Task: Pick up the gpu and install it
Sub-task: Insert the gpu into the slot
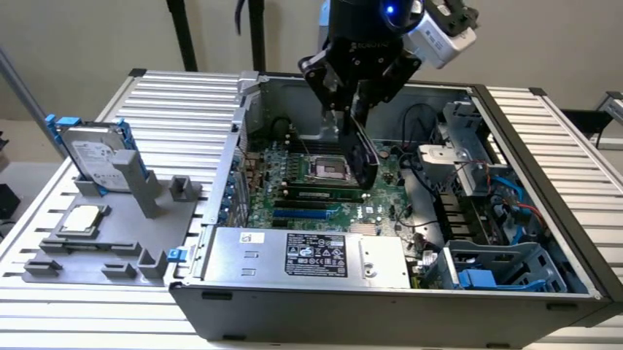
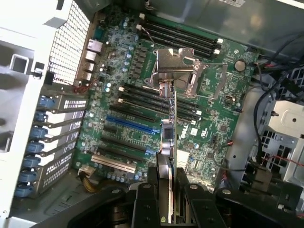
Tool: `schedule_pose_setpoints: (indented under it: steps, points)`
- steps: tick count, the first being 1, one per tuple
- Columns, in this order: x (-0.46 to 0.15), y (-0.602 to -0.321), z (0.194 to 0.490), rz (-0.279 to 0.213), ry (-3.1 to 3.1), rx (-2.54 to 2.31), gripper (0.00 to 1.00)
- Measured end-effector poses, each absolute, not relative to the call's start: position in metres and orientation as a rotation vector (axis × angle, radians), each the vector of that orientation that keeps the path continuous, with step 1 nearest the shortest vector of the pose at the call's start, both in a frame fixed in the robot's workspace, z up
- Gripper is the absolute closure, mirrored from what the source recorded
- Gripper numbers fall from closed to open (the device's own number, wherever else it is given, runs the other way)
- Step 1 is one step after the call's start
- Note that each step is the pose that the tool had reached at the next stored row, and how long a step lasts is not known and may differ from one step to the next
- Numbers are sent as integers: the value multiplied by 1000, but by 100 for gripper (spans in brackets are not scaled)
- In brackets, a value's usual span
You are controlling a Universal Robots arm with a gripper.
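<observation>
- And there it was: the gripper (image 1: 352, 109) was seen clamped narrow on the gpu (image 1: 363, 154), and the card was held still, reaching down into the open computer case (image 1: 545, 182).
- The gpu was hung directly beneath the gripper, with its long axis pitched steeply down toward the motherboard (image 1: 292, 193). Its lower end was placed beside the CPU socket (image 1: 329, 170). Contact with the board could not be told.
- From the wrist view the gpu (image 2: 170, 128) was presented edge-on, a thin strip running away from the gripper (image 2: 170, 199) toward the socket's metal latch plate (image 2: 173, 66).
- The relation that mattered: the blue expansion slot (image 2: 130, 124) was found off to one side of the card's edge, toward the rear bracket bays (image 2: 52, 142). In the exterior view that slot (image 1: 305, 214) was set between the card and the power supply (image 1: 302, 255). The card was judged not yet lined up along it.
- Textures were noted: a thin, rigid card, matt black on the face shown to the exterior view, and a green board crowded with small components.
- On the slatted metal surface (image 1: 175, 102) the hard drive (image 1: 98, 157) and the CPU chip (image 1: 81, 219) were left in a grey holder, well apart from the gripper.
</observation>
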State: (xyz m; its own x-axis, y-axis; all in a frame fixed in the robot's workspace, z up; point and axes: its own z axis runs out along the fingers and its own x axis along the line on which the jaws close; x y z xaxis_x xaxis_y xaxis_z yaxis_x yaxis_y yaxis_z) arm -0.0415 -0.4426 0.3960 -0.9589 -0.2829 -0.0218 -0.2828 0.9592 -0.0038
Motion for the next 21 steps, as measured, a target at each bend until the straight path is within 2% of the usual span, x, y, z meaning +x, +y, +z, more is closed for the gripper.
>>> schedule_pose_setpoints:
  steps: [21]
  points:
    - [-42, -443, 370, 4, 2940, -1023, 73]
